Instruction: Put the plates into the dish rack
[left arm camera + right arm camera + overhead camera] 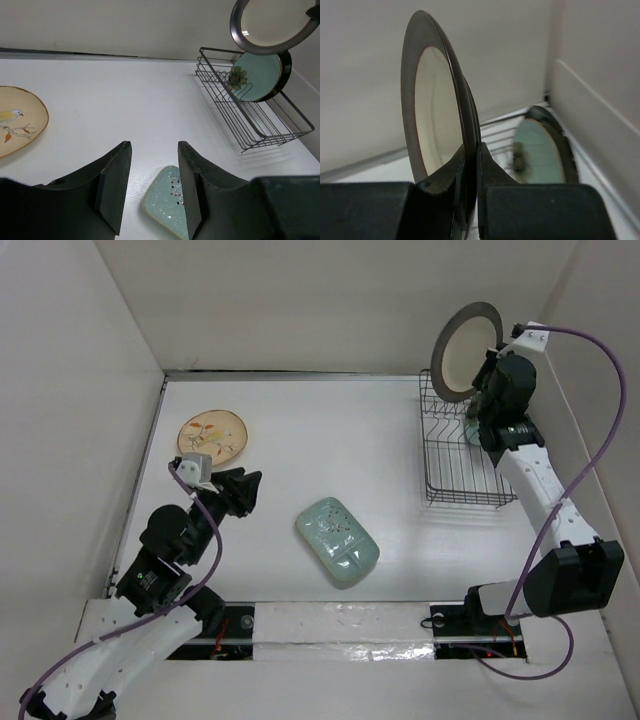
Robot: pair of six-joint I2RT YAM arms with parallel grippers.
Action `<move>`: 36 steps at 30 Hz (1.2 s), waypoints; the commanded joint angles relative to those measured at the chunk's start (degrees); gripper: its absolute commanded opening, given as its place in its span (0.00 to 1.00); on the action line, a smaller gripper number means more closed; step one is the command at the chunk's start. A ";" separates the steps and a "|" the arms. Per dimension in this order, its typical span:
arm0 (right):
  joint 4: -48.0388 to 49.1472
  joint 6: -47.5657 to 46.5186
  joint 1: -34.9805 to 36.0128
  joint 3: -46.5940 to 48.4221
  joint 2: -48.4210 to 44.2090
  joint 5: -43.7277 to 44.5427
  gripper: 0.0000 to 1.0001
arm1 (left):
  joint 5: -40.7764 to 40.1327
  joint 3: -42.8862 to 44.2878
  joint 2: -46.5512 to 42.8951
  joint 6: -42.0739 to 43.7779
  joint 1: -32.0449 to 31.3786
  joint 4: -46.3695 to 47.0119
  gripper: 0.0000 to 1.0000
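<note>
My right gripper (471, 150) is shut on the rim of a cream plate with a grey rim (432, 105), holding it upright above the far end of the dish rack (455, 475). A teal floral plate (537, 150) stands on edge in the dish rack behind it. On the table's far left lies a tan plate with a bird and leaf print (212, 435). A pale-green speckled oblong plate (337, 540) rests flat mid-table. My left gripper (153, 146) hovers open and empty between these two, with the oblong plate (165, 200) showing below its fingers.
White walls enclose the table on the left, back and right. The right wall (600, 390) runs close beside the dish rack. A purple cable (605, 370) loops over my right arm.
</note>
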 commanded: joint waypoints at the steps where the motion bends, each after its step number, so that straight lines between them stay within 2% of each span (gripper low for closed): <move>1: -2.56 -11.57 -0.41 5.33 -0.92 6.90 0.00 | 1.29 0.02 -1.28 0.22 0.25 3.28 0.39; 10: -3.26 -17.21 -9.13 8.33 5.58 2.60 0.00 | 2.61 -0.16 -4.62 -0.13 0.25 3.01 0.40; 15: -1.95 -19.84 -9.13 7.72 5.94 3.03 0.00 | 2.79 -0.16 -5.06 -0.21 0.25 3.02 0.40; 26: 0.51 -27.83 -6.67 8.68 6.64 10.50 0.00 | 3.23 -0.42 -6.12 -0.30 0.25 3.37 0.40; 36: 2.44 -30.74 -5.00 8.77 10.42 13.58 0.00 | 3.05 -0.51 -6.21 -0.30 0.25 3.45 0.40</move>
